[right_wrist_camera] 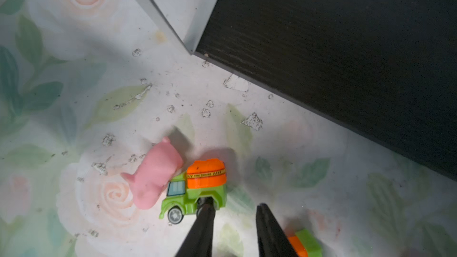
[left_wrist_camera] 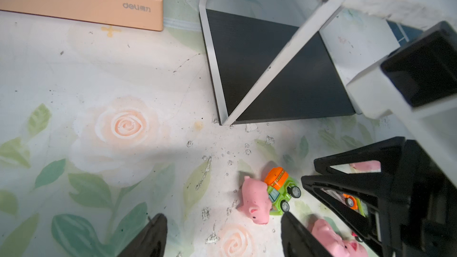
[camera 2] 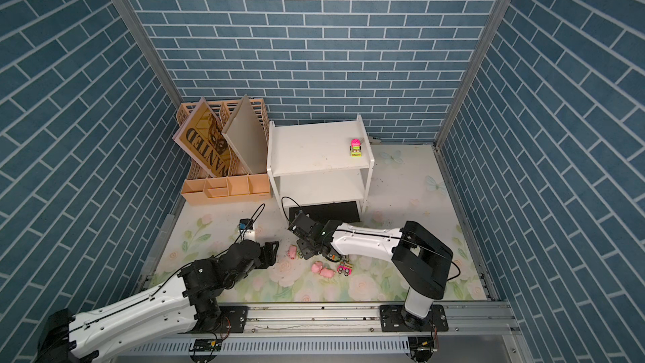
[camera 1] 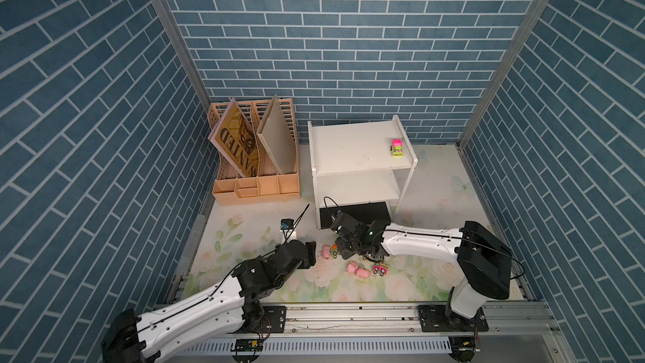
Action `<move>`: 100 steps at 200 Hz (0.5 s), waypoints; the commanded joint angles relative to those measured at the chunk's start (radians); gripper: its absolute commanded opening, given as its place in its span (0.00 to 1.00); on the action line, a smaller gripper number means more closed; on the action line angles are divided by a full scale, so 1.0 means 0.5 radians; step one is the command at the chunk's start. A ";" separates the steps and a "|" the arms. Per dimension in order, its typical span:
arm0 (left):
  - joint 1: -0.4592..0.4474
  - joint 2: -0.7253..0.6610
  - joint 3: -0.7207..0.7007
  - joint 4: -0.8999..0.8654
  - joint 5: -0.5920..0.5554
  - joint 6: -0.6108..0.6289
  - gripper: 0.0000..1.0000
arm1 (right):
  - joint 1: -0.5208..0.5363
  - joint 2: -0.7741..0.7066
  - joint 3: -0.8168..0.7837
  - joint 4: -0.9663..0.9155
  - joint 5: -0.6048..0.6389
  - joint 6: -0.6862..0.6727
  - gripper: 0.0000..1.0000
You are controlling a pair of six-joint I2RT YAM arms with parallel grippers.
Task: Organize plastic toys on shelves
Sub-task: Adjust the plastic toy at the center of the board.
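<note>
Plastic toys [camera 1: 353, 267] are strewn on the surface [camera 1: 436, 183] before the shelves [camera 1: 349, 148]. Pickup of the green truck [right_wrist_camera: 195, 194] seems begun: the slightly parted right pincer [right_wrist_camera: 235, 203] must be recentred astride it; the left pincer [left_wrist_camera: 223, 216] is held wide.

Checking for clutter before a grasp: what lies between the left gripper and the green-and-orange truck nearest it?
A pink pig, touching the truck; the left wrist view shows it best, both top views too.
</note>
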 commanded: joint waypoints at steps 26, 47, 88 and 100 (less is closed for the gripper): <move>0.007 0.084 0.054 0.096 0.027 0.067 0.75 | 0.008 0.047 -0.065 0.023 -0.004 0.056 0.32; 0.007 0.117 0.066 0.112 0.040 0.080 0.75 | 0.009 0.053 -0.096 0.035 -0.019 0.059 0.32; 0.009 0.153 0.078 0.154 0.073 0.119 0.75 | 0.040 -0.030 -0.244 0.048 -0.053 0.106 0.32; 0.008 0.174 0.084 0.193 0.105 0.157 0.75 | 0.066 -0.072 -0.295 0.048 -0.062 0.119 0.32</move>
